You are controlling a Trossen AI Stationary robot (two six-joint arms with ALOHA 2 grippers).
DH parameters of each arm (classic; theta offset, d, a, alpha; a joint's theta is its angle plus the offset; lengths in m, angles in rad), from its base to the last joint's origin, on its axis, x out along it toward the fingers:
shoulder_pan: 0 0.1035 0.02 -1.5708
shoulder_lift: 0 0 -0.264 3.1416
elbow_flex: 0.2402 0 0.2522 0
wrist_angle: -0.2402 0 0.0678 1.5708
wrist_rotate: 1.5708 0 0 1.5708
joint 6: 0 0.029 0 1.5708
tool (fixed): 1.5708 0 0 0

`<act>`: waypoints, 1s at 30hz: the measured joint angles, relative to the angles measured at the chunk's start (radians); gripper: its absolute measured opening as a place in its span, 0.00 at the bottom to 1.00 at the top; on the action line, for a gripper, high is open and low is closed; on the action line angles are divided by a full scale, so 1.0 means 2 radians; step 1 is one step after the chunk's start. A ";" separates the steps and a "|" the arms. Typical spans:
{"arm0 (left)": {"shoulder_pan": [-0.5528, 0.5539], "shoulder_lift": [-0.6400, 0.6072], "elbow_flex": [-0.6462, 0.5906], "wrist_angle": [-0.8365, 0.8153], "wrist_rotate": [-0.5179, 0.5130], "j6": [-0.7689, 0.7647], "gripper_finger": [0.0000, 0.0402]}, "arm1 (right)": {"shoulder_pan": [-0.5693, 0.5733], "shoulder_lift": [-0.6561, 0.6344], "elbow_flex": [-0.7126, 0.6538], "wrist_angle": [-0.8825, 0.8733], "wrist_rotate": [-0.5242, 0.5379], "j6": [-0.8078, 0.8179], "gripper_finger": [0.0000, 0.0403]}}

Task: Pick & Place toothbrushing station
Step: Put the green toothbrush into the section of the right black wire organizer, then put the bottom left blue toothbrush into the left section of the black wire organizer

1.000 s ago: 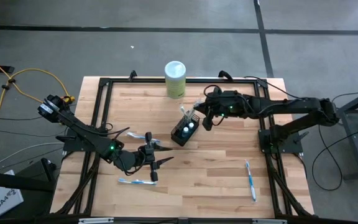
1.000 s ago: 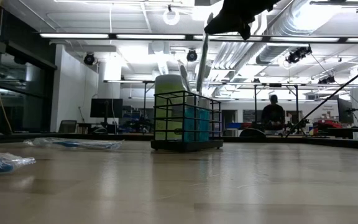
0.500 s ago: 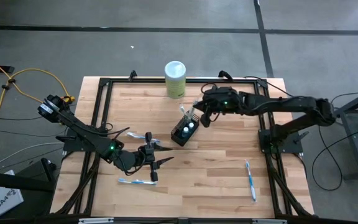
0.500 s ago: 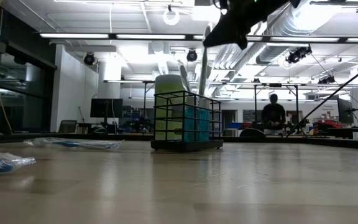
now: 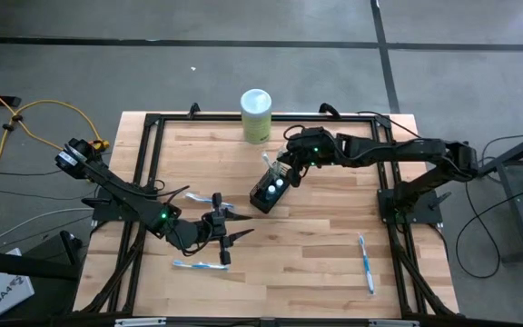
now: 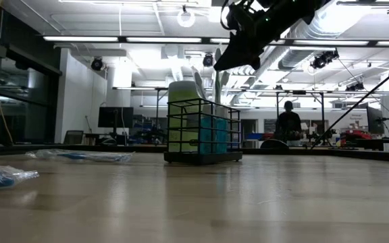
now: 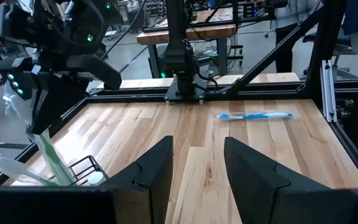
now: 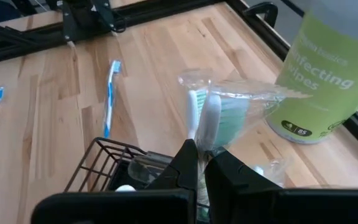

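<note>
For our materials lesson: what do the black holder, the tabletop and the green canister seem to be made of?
Holder: thin black wire, probably coated metal; its open grid lets the teal tubes show through.
Tabletop: pale wood with a smooth, slightly glossy finish; plank seams and grain show.
Canister: likely plastic, pale green with a printed label.

Both arms are matte black, built of slim jointed segments, each rising from a black base bracket on the black frame rails. The left arm (image 5: pixel 125 195), at the frame's left, shows a small green light near its wrist; the right arm (image 5: pixel 398 154), upper right, shows one too. Black cables loop along the links. The fingers (image 7: pixel 154 168) are dark, broad, angular wedges.
</note>
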 joint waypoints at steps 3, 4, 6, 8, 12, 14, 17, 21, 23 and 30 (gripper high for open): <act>0.000 0.000 0.000 0.000 0.000 0.000 0.34 | 0.000 0.002 0.000 0.000 -0.008 -0.002 0.01; 0.000 0.000 0.000 0.000 0.000 0.000 0.34 | 0.000 0.002 0.000 0.000 -0.008 -0.002 0.01; 0.000 0.000 0.000 0.000 0.000 0.000 0.34 | 0.000 0.001 0.000 0.000 -0.009 -0.002 0.01; 0.000 0.000 0.000 0.000 0.000 0.000 0.34 | 0.000 0.001 0.000 -0.001 -0.010 -0.002 0.01; 0.000 0.000 0.000 0.000 0.000 0.000 0.34 | 0.000 0.001 0.000 -0.001 -0.010 -0.004 0.05; 0.000 0.000 0.000 0.000 0.000 0.000 0.34 | 0.000 0.001 0.000 -0.001 -0.010 -0.004 0.09; 0.000 0.000 0.000 0.000 0.000 0.000 0.34 | 0.000 0.001 0.000 -0.001 -0.010 -0.004 0.15; 0.000 0.000 0.000 0.000 0.000 0.000 0.34 | 0.000 0.001 0.000 -0.001 -0.008 0.000 0.20; 0.000 0.000 0.000 0.000 0.000 0.000 0.34 | 0.001 0.001 0.000 -0.001 -0.008 0.001 0.22; 0.000 0.000 0.000 0.000 0.000 0.000 0.34 | 0.001 0.001 0.000 -0.001 -0.010 0.009 0.27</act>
